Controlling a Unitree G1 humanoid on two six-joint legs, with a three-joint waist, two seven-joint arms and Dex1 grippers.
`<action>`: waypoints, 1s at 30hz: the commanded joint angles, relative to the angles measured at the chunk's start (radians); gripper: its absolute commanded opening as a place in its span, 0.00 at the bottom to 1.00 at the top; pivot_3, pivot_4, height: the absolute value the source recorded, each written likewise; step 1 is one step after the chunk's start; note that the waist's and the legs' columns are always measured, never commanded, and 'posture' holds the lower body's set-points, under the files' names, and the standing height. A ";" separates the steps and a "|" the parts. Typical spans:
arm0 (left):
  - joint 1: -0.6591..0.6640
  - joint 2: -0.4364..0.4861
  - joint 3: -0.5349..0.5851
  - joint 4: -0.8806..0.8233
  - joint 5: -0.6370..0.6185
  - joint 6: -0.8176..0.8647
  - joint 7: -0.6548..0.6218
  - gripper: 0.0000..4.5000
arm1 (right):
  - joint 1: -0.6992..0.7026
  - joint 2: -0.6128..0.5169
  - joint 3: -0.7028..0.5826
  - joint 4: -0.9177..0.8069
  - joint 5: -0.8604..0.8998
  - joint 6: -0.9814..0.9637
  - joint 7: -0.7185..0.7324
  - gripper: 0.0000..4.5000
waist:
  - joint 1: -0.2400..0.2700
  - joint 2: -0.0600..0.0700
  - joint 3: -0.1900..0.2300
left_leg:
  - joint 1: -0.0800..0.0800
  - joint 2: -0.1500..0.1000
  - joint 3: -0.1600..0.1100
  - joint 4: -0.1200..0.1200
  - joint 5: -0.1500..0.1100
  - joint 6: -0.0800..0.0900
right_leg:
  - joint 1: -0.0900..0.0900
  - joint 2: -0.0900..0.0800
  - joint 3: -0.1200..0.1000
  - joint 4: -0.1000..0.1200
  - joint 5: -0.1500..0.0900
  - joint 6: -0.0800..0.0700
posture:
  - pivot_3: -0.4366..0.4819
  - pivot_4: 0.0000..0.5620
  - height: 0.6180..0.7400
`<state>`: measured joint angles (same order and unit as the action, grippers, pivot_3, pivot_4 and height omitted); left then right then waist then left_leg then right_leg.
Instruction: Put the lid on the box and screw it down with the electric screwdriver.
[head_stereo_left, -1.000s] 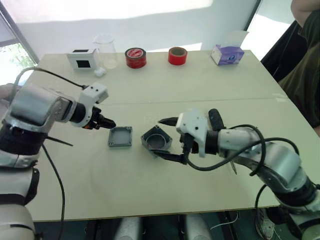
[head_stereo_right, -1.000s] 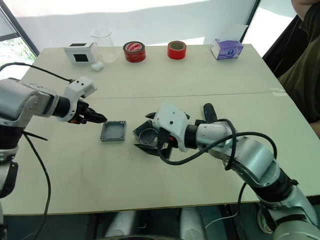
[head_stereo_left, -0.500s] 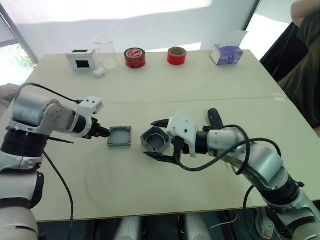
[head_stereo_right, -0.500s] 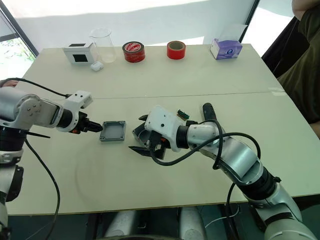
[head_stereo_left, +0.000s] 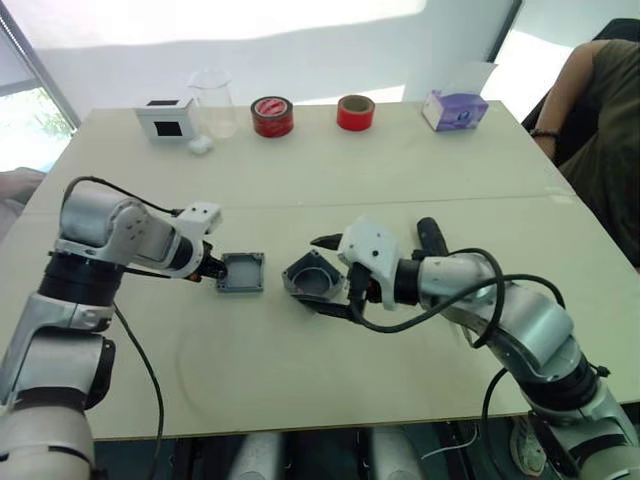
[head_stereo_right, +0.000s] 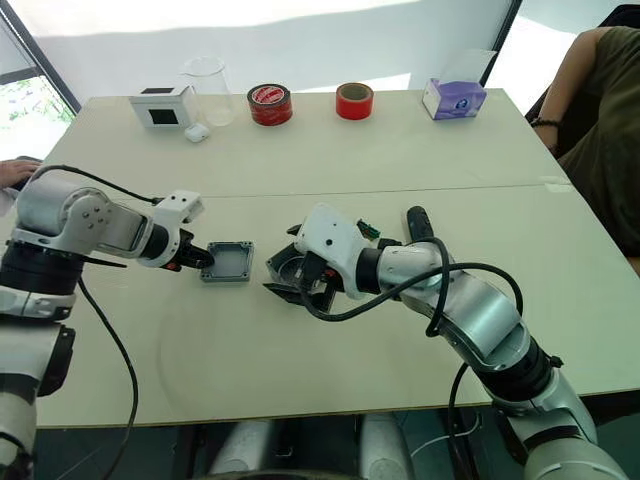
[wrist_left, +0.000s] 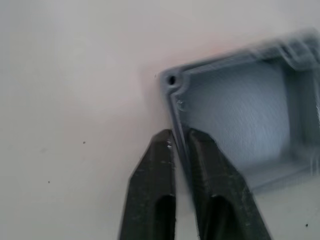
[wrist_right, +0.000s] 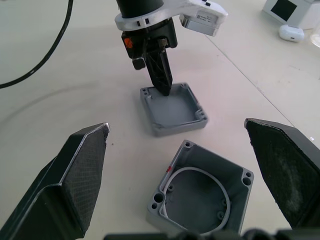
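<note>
1. Since a second ago the left gripper (wrist_left: 179, 142) has moved in to the lid (head_stereo_left: 241, 272), and its fingers now pinch the lid's near wall.
2. The lid lies hollow side up on the table (head_stereo_left: 400, 170), just left of the box (wrist_right: 200, 189).
3. The box sits open, a pale ring inside it, between the right gripper's (wrist_right: 177, 167) wide-spread fingers.
4. The screwdriver (head_stereo_left: 430, 236) is partly hidden behind the right arm.
</note>
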<state>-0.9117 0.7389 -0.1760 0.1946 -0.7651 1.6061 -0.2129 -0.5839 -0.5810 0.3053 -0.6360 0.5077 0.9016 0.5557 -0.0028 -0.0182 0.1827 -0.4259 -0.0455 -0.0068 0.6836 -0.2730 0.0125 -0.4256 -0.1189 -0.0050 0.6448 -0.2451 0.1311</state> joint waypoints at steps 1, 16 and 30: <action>0.018 -0.035 0.049 0.000 0.016 0.008 0.028 0.01 | 0.018 0.017 -0.052 -0.040 0.024 0.012 -0.007 1.00 | 0.007 0.000 0.000 | 0.000 0.000 0.000 0.000 0.000 0.000 | 0.000 0.000 0.000 0.000 0.000 0.000 | 0.48 0.27 1.00; 0.078 -0.109 0.295 -0.177 0.201 -0.766 -0.208 0.01 | -0.165 0.411 -0.425 0.415 0.148 0.120 -0.316 1.00 | -0.001 0.000 0.000 | -0.001 0.001 0.000 -0.004 0.004 -0.008 | -0.004 0.000 0.001 0.000 0.001 -0.003 | 0.48 0.27 1.00; 0.114 -0.225 0.268 -0.222 0.279 -0.873 -0.233 0.01 | -0.246 0.456 -0.430 0.523 0.208 0.132 -0.243 1.00 | -0.014 0.000 0.000 | -0.001 0.001 0.001 -0.005 0.003 -0.006 | -0.004 0.001 0.001 0.001 0.001 -0.003 | 0.48 0.27 1.00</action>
<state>-0.7868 0.5089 0.0825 0.0202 -0.4959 0.7592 -0.4363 -0.8144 -0.1347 -0.1231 -0.0869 0.6945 1.0418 0.3086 -0.0170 -0.0181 0.1828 -0.4268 -0.0447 -0.0060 0.6787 -0.2697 0.0066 -0.4298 -0.1180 -0.0044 0.6453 -0.2440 0.1285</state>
